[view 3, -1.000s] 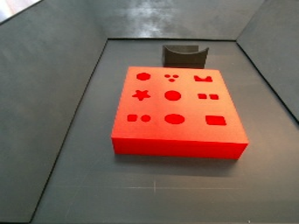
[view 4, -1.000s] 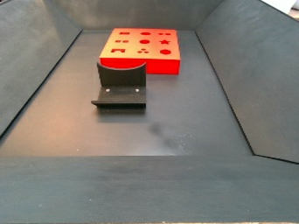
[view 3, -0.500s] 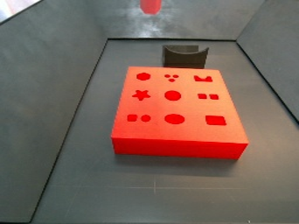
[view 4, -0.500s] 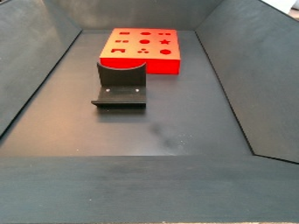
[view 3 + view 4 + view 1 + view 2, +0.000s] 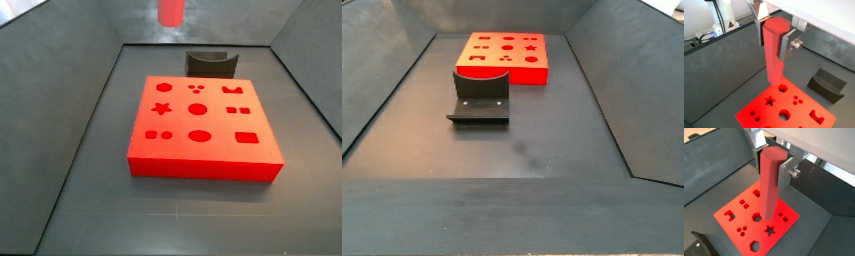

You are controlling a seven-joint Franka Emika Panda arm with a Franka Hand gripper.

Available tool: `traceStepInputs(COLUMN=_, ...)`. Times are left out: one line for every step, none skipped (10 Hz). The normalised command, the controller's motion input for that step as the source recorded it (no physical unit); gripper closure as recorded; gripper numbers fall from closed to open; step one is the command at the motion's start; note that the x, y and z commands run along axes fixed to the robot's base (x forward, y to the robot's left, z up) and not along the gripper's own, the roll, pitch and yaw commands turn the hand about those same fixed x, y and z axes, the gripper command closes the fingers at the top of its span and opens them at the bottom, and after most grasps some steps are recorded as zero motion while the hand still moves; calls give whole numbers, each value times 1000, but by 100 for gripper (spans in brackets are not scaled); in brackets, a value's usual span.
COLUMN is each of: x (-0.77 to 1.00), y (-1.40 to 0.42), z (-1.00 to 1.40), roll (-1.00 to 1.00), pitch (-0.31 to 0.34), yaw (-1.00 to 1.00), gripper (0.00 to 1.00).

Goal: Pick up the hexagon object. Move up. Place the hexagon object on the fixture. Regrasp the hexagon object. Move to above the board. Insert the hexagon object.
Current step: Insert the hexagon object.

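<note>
Tool (image 5: 774,37) clamping hexagon object (image 5: 773,50) near its top end, rod hanging vertical below fingers (image 5: 785,170). Board (image 5: 757,213) lying well below rod tip; fixture (image 5: 827,85) off to side. Step judged: moving above board. Advice: centre tip over hexagon hole (image 5: 755,246), match flats, keep rod plumb before descending.

My wrist cameras look down past my gripper (image 5: 776,31) onto the board (image 5: 784,107); both side cameras view it from opposite ends.
</note>
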Motion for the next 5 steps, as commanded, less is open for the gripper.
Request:
traceStepInputs(x=0, y=-23, z=0, roll=16, pitch=0, yaw=0, gripper=100)
traceStepInputs(x=0, y=43, z=0, roll=-14, pitch=0, yaw=0, gripper=100)
traceStepInputs(x=0, y=26, z=-69, roll=0, pitch=0, yaw=-26, gripper=100)
traceStepInputs(x=-217, y=120, z=-174, roll=-97, pitch=-226, yaw=-603, gripper=100)
traceStepInputs(x=-23, y=103, z=-257, roll=-173, pitch=-363, yaw=-591, gripper=100)
